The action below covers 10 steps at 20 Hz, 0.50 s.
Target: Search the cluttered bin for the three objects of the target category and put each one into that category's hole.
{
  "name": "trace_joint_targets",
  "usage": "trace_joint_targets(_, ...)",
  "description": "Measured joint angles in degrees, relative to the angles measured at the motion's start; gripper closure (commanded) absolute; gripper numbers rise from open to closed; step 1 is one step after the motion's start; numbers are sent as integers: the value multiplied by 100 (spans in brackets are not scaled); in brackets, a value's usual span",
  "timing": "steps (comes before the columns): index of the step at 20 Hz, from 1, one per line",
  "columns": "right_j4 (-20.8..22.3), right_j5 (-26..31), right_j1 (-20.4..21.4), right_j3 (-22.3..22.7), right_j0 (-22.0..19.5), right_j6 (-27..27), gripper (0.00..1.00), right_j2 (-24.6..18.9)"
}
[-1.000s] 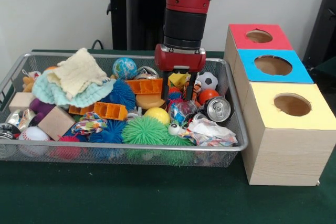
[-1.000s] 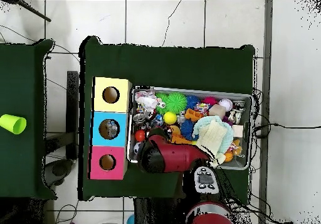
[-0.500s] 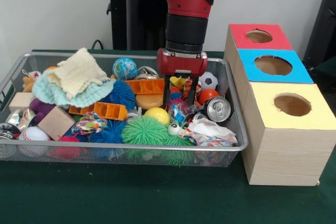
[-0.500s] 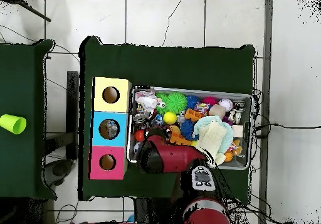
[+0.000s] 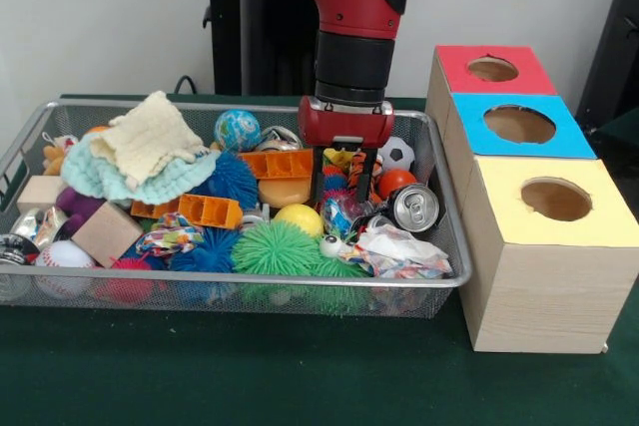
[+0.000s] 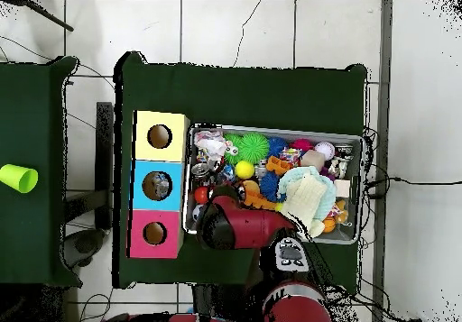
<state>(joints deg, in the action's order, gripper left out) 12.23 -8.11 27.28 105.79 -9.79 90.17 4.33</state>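
The silver wire-mesh bin [image 5: 250,280] lies on the green table, full of clutter; it also shows in the overhead view [image 6: 271,129]. My gripper [image 5: 344,187] is open, its black fingers [image 5: 318,177] dipped into the clutter at the bin's right. A yellow patterned toy [image 5: 341,156] and a blue spiky ball [image 5: 335,185] sit between the fingers, not clamped. The blue-topped box's hole [image 5: 519,124] is to the right, between the red and yellow boxes; it also shows in the overhead view [image 6: 157,185]. In the overhead view the red arm [image 6: 236,225] hides the gripper.
Around the gripper lie a silver can [image 5: 414,209], a soccer ball [image 5: 397,152], a red ball [image 5: 396,182], a yellow ball [image 5: 298,218], a green spiky ball [image 5: 275,248] and an orange bracket [image 5: 272,164]. Cloths [image 5: 145,147] pile at left. A green cup [image 6: 18,178] is on a side table.
The gripper has sunk a little deeper into the clutter and shifted slightly right. Its fingers stay spread. Nothing was picked up.
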Motion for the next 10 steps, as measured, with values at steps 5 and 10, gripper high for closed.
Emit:
trace_joint_targets(5, -66, -84, -104, -2, 1, 0, 0, 4)
trace_joint_targets(10, -168, -295, -227, -2, 2, 1, 0, 15)
